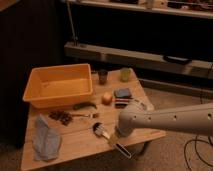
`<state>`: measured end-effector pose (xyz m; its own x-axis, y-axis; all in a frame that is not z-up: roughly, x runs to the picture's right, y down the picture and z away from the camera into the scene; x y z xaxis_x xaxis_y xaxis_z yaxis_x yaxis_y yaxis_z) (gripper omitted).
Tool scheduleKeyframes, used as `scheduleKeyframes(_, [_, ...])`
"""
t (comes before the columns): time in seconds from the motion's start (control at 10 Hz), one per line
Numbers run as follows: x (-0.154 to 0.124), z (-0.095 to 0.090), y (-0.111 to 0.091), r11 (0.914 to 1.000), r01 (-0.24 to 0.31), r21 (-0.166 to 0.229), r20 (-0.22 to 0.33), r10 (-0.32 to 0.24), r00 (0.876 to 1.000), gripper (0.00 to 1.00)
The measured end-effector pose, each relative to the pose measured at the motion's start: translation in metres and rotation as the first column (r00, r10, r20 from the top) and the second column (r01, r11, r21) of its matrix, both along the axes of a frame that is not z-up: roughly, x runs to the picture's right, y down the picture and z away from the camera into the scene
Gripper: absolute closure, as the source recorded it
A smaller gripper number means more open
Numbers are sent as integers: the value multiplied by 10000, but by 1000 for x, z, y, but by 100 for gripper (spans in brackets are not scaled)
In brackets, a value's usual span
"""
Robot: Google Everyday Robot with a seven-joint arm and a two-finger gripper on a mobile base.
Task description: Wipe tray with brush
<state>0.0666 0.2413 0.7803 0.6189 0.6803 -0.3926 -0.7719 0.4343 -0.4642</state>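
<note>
The orange-yellow tray (pixel 59 98) stands at the back left of the small wooden table (pixel 75 145), with nothing visible inside it. The brush (pixel 100 130) lies on the table's front half, its dark head with white bristles pointing left and its slim pale handle running toward the front right edge. My white arm comes in from the right. Its gripper (pixel 115 138) hangs low over the middle of the brush handle, open. The arm's end hides part of the handle, and I cannot tell whether the fingers touch it.
A dark green vegetable (pixel 84 105), an apple (pixel 107 98), a dark cup (pixel 103 76), a green cup (pixel 125 74) and a blue sponge (pixel 122 93) sit behind the brush. A blue-grey cloth (pixel 46 140) lies front left. Shelving runs behind the table.
</note>
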Motion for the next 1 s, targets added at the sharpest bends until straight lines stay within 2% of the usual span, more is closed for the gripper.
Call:
scheduleKeyframes(0.3, [-8, 14, -7, 9998, -73, -205, 100, 75, 9999, 20])
scheduleKeyframes(0.5, [-22, 19, -6, 9994, 210, -277, 193, -205, 9996, 20])
scheduleKeyframes(1.0, [-33, 4, 0, 9964, 844, -41, 144, -843, 9963, 20])
